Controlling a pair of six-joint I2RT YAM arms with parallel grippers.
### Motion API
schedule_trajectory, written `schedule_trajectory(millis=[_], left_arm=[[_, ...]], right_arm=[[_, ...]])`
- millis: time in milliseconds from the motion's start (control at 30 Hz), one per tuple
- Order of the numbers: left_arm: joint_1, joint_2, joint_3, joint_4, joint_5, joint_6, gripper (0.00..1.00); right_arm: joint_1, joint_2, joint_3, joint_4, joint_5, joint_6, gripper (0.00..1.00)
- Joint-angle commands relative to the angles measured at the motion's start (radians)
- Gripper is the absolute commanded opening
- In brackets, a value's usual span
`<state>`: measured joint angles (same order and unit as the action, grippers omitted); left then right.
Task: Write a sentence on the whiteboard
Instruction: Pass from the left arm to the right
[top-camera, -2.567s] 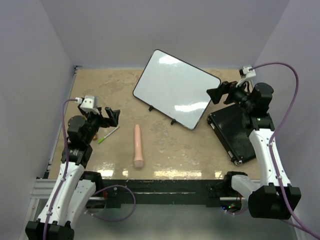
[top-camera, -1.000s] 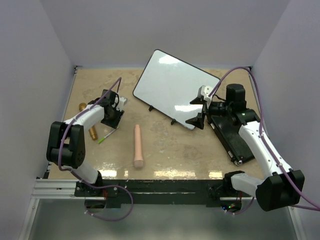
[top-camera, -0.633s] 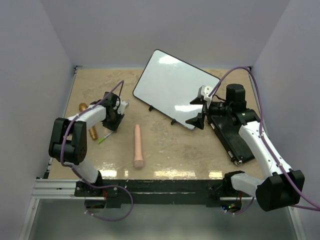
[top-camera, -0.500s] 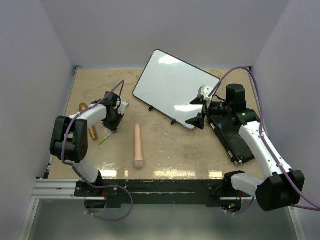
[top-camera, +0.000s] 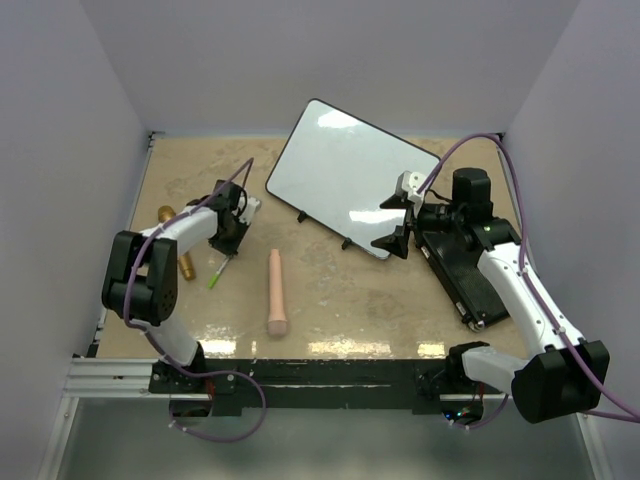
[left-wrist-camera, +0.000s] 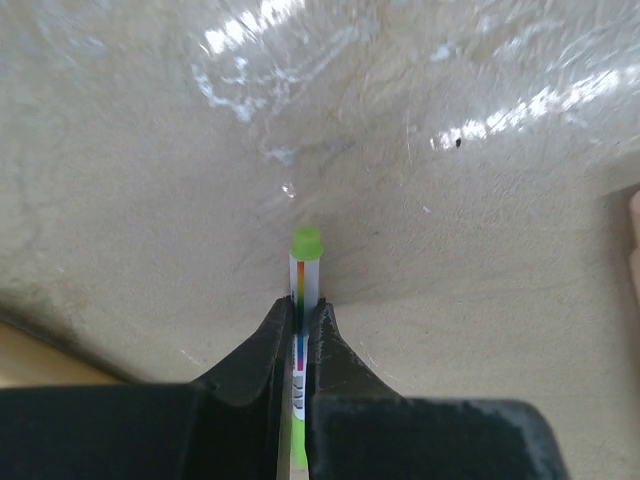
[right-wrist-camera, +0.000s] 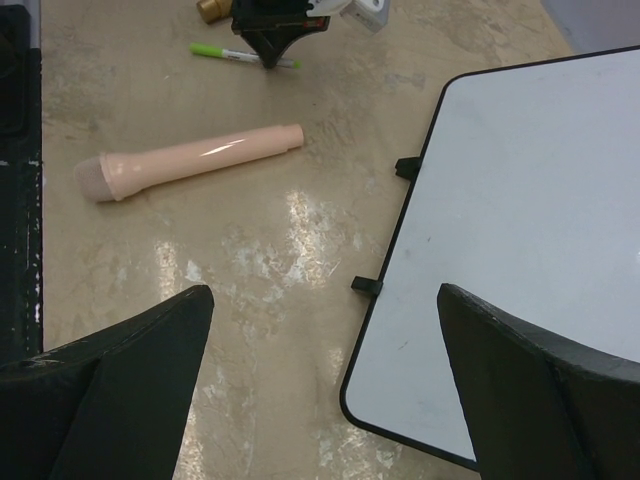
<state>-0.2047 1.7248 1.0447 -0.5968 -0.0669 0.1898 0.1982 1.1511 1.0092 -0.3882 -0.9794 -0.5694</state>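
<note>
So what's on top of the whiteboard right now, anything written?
Nothing lies on the whiteboard: its face shows only glare, no writing. From above, the open right gripper covers part of its right edge. What is under the board is hidden.

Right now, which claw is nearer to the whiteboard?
Right. The right claw hangs open over the whiteboard, at its near corner; the left claw is apart, leftward, shut on the green marker.

Whiteboard (top-camera: 352, 178): glossy white, black rim, rounded corners, turned diagonal, seemingly flat on small feet.
</note>
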Motion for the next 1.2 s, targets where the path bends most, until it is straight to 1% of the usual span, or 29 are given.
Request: schedule_trajectory(millis=[0, 33, 100, 133, 200, 233, 267, 300, 333, 367, 400, 433, 467, 500, 533, 567, 600, 633, 667, 700, 733, 800, 833, 967, 1167], left_arm=[[-0.001, -0.155, 0.0, 0.146, 0.007, -0.052, 0.0], [-0.001, -0.221, -0.003, 0.163, 0.018, -0.064, 0.0], [-0.002, -0.295, -0.021, 0.183, 0.061, -0.108, 0.0], [-0.001, -0.376, -0.031, 0.208, 0.094, -0.127, 0.0], [-0.001, -0.462, -0.073, 0.25, 0.205, -0.215, 0.0], [-0.004, -0.555, -0.096, 0.326, 0.257, -0.252, 0.0], [-0.007, -0.601, -0.126, 0.386, 0.362, -0.36, 0.0], [-0.01, -0.648, -0.202, 0.46, 0.419, -0.418, 0.0], [-0.031, -0.733, -0.242, 0.639, 0.458, -0.482, 0.0], [-0.05, -0.772, -0.285, 0.728, 0.475, -0.619, 0.0], [-0.073, -0.807, -0.381, 0.829, 0.47, -0.692, 0.0], [-0.134, -0.859, -0.432, 1.044, 0.451, -0.76, 0.0], [-0.172, -0.876, -0.525, 1.148, 0.379, -0.873, 0.0], [-0.255, -0.884, -0.563, 1.318, 0.336, -0.912, 0.0], [-0.298, -0.886, -0.592, 1.386, 0.235, -0.944, 0.0], [-0.341, -0.878, -0.641, 1.454, 0.187, -0.981, 0.0], [-0.423, -0.866, -0.656, 1.562, 0.141, -0.989, 0.0], [-0.464, -0.838, -0.67, 1.61, 0.089, -0.998, 0.0], [-0.504, -0.818, -0.693, 1.667, -0.019, -0.989, 0.0], [-0.563, -0.799, -0.702, 1.751, -0.071, -0.984, 0.0], [-0.585, -0.766, -0.712, 1.791, -0.153, -0.986, 0.0], [-0.63, -0.734, -0.732, 1.905, -0.207, -0.969, 0.0], [-0.64, -0.707, -0.735, 1.931, -0.241, -0.968, 0.0], [-0.688, -0.659, -0.73, 1.999, -0.31, -0.935, 0.0], [-0.719, -0.627, -0.741, 2.082, -0.381, -0.929, 0.0]], right_arm=[[0.006, -0.007, 0.003, 0.038, -0.042, 0.011, 0.99], [0.006, -0.002, -0.001, 0.043, -0.053, 0.014, 0.98], [0.007, 0.004, -0.004, 0.049, -0.085, 0.025, 0.99], [0.01, 0.007, -0.012, 0.066, -0.097, 0.034, 0.99], [0.026, 0.013, -0.021, 0.086, -0.125, 0.063, 0.99], [0.036, 0.015, -0.03, 0.121, -0.131, 0.094, 0.99], [0.067, 0.018, -0.037, 0.141, -0.14, 0.114, 0.99], [0.084, 0.021, -0.041, 0.169, -0.142, 0.143, 0.99], [0.104, 0.022, -0.055, 0.255, -0.143, 0.236, 0.99], [0.137, 0.024, -0.063, 0.308, -0.142, 0.29, 0.99], [0.156, 0.025, -0.067, 0.36, -0.136, 0.345, 0.99], [0.173, 0.033, -0.067, 0.464, -0.124, 0.456, 0.99], [0.196, 0.041, -0.064, 0.509, -0.102, 0.512, 0.99], [0.205, 0.05, -0.06, 0.591, -0.097, 0.561, 0.99], [0.21, 0.07, -0.043, 0.623, -0.09, 0.668, 0.98], [0.217, 0.079, -0.031, 0.638, -0.078, 0.702, 0.99], [0.221, 0.088, -0.018, 0.649, -0.07, 0.73, 0.98], [0.227, 0.099, -0.005, 0.67, -0.062, 0.779, 0.99], [0.237, 0.116, -0.003, 0.683, -0.062, 0.808, 0.98], [0.245, 0.124, -0.007, 0.698, -0.065, 0.833, 0.99], [0.25, 0.127, -0.024, 0.724, -0.067, 0.868, 0.98], [0.26, 0.122, -0.041, 0.724, -0.05, 0.867, 0.98], [0.262, 0.118, -0.055, 0.718, -0.032, 0.858, 0.98], [0.26, 0.11, -0.081, 0.695, -0.019, 0.841, 0.98], [0.268, 0.117, -0.112, 0.706, -0.042, 0.841, 0.92]])
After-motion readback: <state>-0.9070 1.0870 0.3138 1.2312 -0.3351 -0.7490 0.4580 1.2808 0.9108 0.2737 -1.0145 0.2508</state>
